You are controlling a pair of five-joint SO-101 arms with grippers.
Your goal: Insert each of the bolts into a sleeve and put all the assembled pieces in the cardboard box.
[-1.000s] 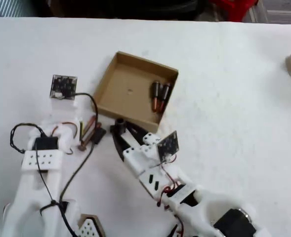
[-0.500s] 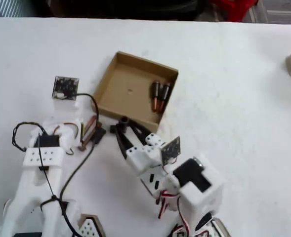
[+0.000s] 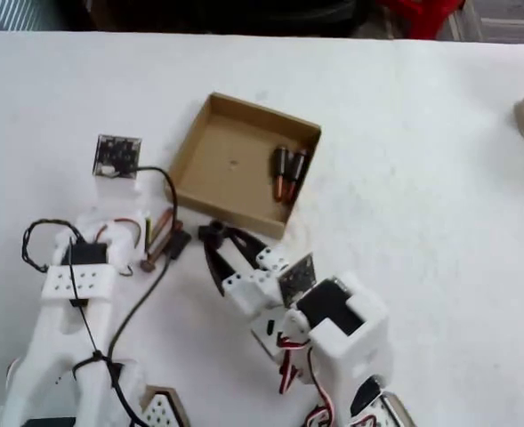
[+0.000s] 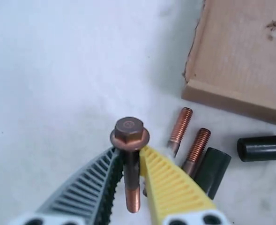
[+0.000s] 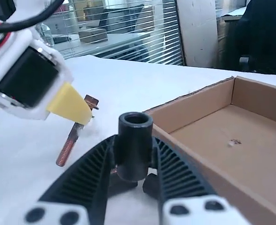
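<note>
Movement since the earlier frames is confined almost wholly to the right arm.

Left side: the left end effector (image 4: 130, 157) is clenched on a copper bolt (image 4: 130, 135), gripping the shank just under the head, low over the counter (image 3: 422, 133). It has barely shifted; only its wrist board sits slightly differently. Just beside it, two further bolts (image 4: 181, 124) lie on the counter next to a loose dark sleeve (image 4: 212, 171). Whether either shank is seated in that sleeve cannot be told.

Centre: the right end effector (image 5: 134, 157) is grasping a black sleeve (image 5: 134, 133), bore end open and facing away from the wrist. A second ago this arm lay stretched out low toward the near right corner; it has since folded upright, and the sleeve (image 3: 212, 233) has drawn back a little from the box wall, now pointing more toward the held bolt. Judgement: the two parts are being lined up for insertion, which is not yet made; bolt and sleeve are near but apart.

Right side: the cardboard box (image 3: 199, 147) is unmoved, with two assembled pieces (image 3: 288, 171) lying together against its far-right wall. Judgement: task partly complete, with several bolts outstanding.
</note>
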